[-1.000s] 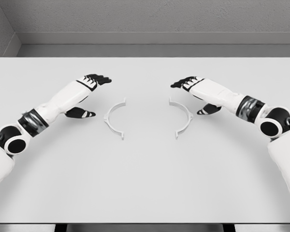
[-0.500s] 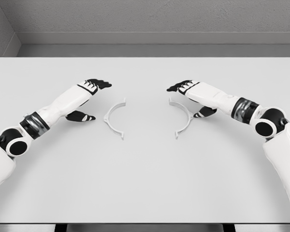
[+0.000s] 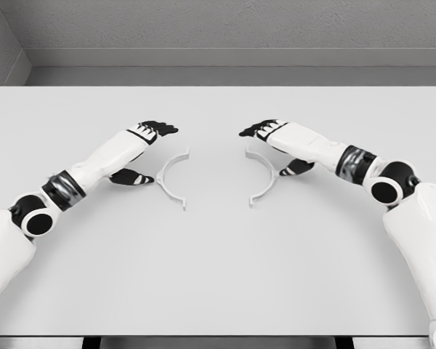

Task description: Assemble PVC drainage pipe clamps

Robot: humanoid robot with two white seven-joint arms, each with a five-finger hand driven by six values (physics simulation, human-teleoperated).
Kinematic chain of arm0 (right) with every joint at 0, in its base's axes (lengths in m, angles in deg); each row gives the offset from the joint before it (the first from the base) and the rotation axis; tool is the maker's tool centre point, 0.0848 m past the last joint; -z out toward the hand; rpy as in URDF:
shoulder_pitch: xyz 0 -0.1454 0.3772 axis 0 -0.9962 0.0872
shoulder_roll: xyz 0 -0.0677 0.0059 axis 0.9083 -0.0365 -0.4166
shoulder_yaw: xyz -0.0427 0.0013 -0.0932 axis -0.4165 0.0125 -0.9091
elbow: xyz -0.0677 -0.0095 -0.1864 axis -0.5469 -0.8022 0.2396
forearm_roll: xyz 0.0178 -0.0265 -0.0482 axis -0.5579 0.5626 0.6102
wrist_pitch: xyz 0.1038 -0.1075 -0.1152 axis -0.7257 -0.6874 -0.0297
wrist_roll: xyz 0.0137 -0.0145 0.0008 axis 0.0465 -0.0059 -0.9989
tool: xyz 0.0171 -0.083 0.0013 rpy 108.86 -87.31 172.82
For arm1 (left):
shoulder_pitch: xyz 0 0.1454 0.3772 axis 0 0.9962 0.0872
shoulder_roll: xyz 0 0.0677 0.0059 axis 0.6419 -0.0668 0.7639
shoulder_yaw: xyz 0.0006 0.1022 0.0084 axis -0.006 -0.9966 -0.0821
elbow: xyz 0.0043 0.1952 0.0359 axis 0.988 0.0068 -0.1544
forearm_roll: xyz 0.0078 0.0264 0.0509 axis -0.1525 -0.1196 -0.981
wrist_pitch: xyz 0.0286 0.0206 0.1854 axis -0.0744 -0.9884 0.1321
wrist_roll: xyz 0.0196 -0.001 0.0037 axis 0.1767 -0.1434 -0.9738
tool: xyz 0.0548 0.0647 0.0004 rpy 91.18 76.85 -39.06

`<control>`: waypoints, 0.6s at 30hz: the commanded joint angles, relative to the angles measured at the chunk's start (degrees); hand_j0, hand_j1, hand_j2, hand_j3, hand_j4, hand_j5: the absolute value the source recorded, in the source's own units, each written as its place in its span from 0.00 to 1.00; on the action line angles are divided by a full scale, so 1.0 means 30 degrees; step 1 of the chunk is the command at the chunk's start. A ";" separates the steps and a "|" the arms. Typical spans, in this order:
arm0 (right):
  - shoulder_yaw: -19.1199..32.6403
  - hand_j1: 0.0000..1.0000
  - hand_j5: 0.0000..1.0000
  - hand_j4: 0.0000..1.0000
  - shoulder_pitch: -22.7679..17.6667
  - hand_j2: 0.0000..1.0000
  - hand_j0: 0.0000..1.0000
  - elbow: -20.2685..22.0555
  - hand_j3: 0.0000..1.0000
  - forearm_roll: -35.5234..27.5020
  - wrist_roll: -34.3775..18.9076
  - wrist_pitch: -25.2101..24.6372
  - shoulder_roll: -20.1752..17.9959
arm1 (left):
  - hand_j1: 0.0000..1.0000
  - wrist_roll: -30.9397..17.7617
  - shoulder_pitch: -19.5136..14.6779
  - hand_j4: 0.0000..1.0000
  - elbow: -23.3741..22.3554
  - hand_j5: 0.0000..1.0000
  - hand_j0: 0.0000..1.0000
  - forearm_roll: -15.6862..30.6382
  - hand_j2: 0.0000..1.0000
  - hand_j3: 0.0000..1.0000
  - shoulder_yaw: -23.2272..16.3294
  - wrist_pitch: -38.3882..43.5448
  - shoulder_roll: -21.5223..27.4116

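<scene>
Two white half-ring clamp pieces lie on the table, their open sides facing each other. The left clamp half (image 3: 171, 179) curves out toward my left hand (image 3: 154, 153), which is open, black fingers stretched above the piece's far end and thumb low beside its outer curve. The right clamp half (image 3: 264, 173) lies against my right hand (image 3: 267, 151), also open, fingers reaching over its far end and thumb behind its outer curve. I cannot tell whether the left hand touches its piece.
The pale grey table (image 3: 218, 276) spreads wide around the pieces. A grey wall runs along the far edge, and the table's front edge shows at the bottom of the view.
Both hands have moved inward toward the middle. The right clamp half has slid left with the right hand, narrowing the gap. The left clamp half has stayed in place.
</scene>
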 commanded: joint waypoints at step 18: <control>-0.1052 1.00 1.00 1.00 0.0469 1.00 1.00 -0.0064 1.00 0.0155 0.0004 -0.0043 0.0954 | 1.00 0.0011 0.0146 1.00 0.0091 1.00 1.00 -0.0140 1.00 1.00 -0.0019 -0.0001 -0.0920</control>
